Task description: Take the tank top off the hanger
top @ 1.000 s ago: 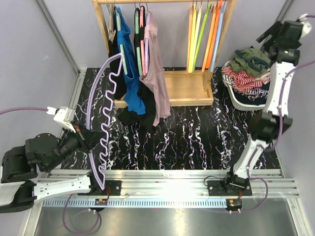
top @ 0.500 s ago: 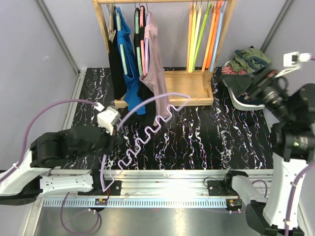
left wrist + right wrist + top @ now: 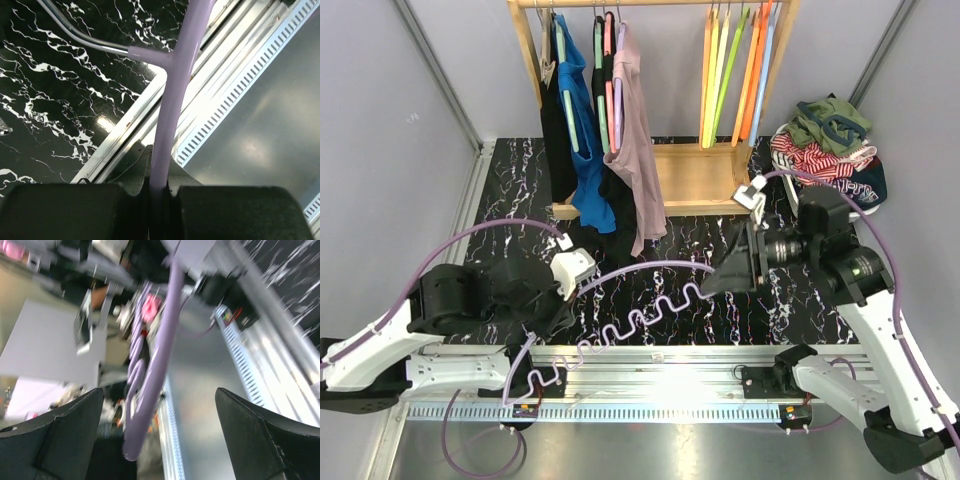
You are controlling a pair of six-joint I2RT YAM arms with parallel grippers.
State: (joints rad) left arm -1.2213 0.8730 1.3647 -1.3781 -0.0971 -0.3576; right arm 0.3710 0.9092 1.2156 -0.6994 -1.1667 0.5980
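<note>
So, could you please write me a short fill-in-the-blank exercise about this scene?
1. On the rack, the tank top hangs in the ___ half.
2. The empty hangers hang in its ___ half.
3. The right gripper is ___.

Missing words: left, right, open.

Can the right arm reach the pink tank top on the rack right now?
Not directly: the right gripper is open, but the purple hanger in the left gripper lies between it and the pink tank top.
</note>
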